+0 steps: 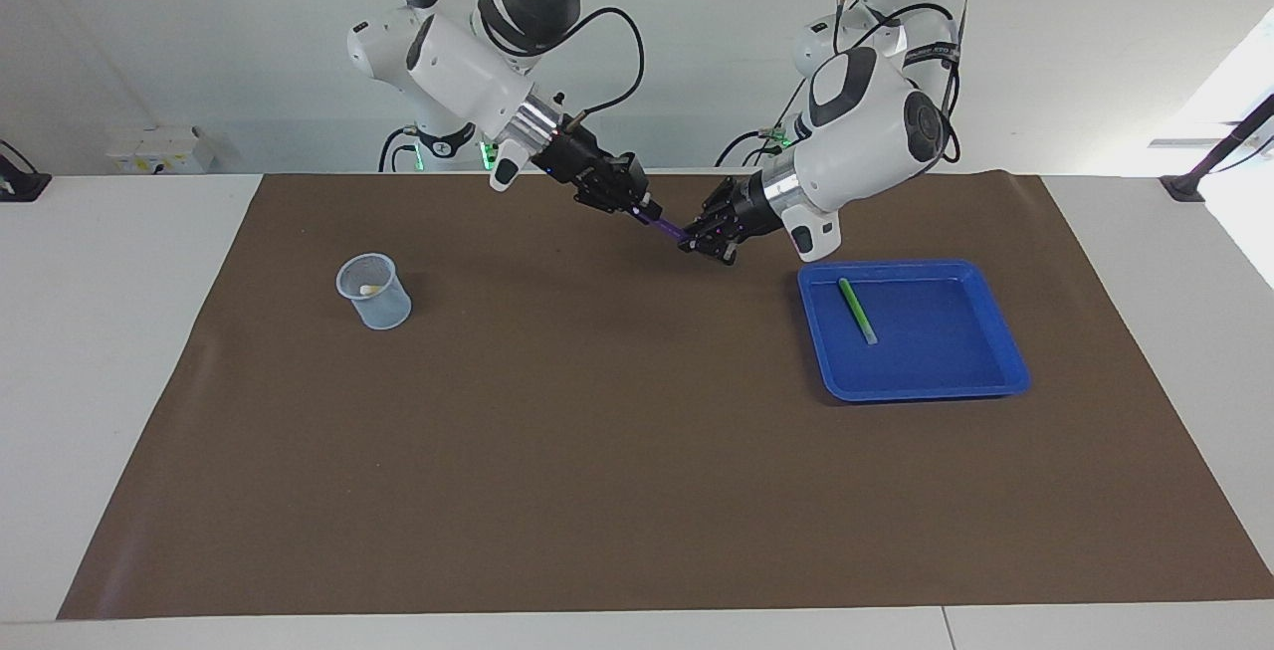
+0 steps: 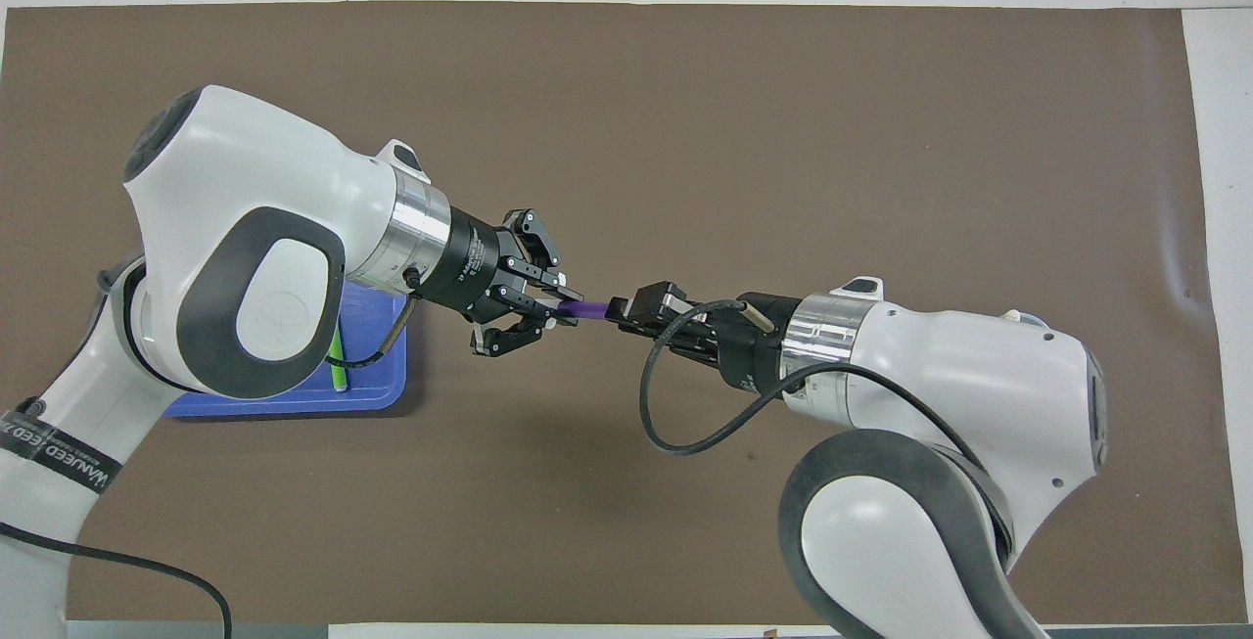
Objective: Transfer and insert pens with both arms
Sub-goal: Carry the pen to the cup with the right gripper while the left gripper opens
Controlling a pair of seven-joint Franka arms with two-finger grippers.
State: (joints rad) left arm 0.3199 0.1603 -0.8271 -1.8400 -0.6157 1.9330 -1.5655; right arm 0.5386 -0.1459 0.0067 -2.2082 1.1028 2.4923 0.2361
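The purple pen (image 1: 665, 225) (image 2: 585, 308) hangs in the air between both grippers, over the brown mat between the cup and the tray. My left gripper (image 1: 702, 237) (image 2: 553, 311) is letting go of one end of it. My right gripper (image 1: 642, 204) (image 2: 622, 306) meets its other end. The green pen (image 1: 857, 310) (image 2: 338, 370) lies in the blue tray (image 1: 916, 393) (image 2: 377, 396). A pale yellowish pen end (image 1: 370, 289) shows inside the plastic cup (image 1: 375, 307); the rest of that pen is hidden.
The brown mat (image 1: 597, 451) covers most of the table. The cup stands toward the right arm's end, the tray toward the left arm's end. In the overhead view my left arm covers much of the tray and my right arm covers the cup.
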